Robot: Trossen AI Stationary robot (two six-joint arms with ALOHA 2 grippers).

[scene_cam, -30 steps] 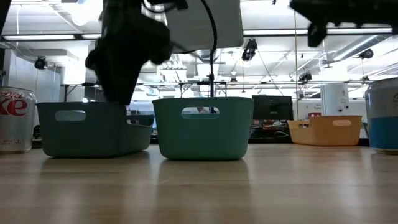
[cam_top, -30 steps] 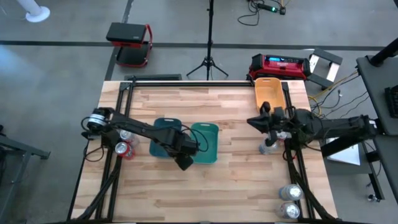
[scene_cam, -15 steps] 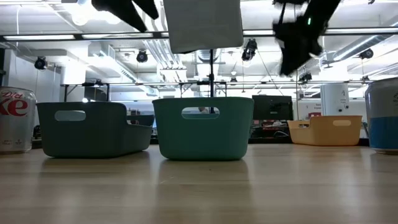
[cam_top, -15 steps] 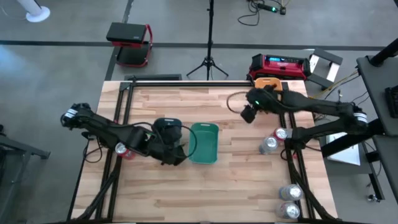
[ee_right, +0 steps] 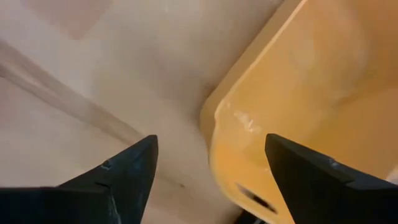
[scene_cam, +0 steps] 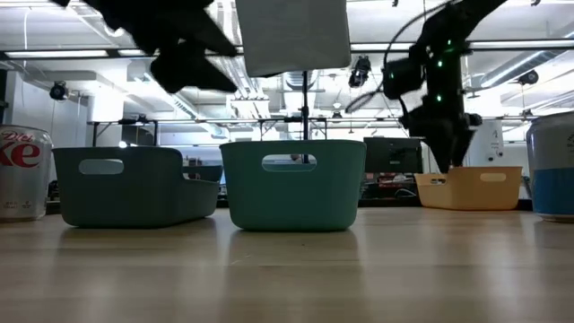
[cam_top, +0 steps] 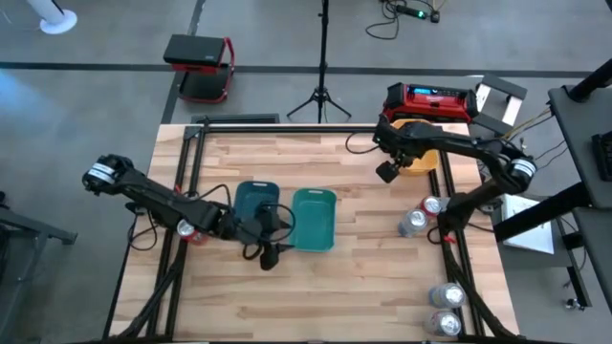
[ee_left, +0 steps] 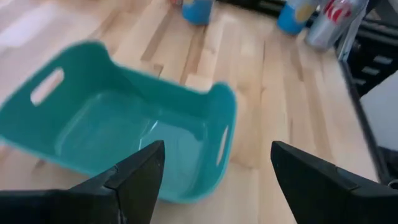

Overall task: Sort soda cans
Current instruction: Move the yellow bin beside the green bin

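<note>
- The wooden surface [cam_top: 363, 277] stands in a workshop hall with a grey floor and a tripod behind it. It carries three trays: a dark teal tray [cam_top: 252, 205], a lighter teal tray [cam_top: 314, 218] just beside it, and an orange tray [cam_top: 417, 143] at the far right corner.
- As far as the pictures show, no can lies in any tray. The light teal tray looks bare inside in the left wrist view, and so does the visible part of the orange tray in the right wrist view. The dark tray's inside is partly hidden by the left arm.
- The soda cans are all out on the surface: a red can [cam_top: 188, 229] with another half hidden behind the left arm, a silver can [cam_top: 412, 223] touching a red-topped can [cam_top: 431, 205] at the right edge, and two silver cans [cam_top: 447, 295] at the near right corner.
- The left gripper [cam_top: 268, 256] hangs at the near edge of the teal trays, fingers spread and holding nothing.
- The right gripper [cam_top: 387, 172] hovers beside the orange tray, also spread and empty.
- Judged so, sorting has barely begun, with all six cans left to place.
</note>
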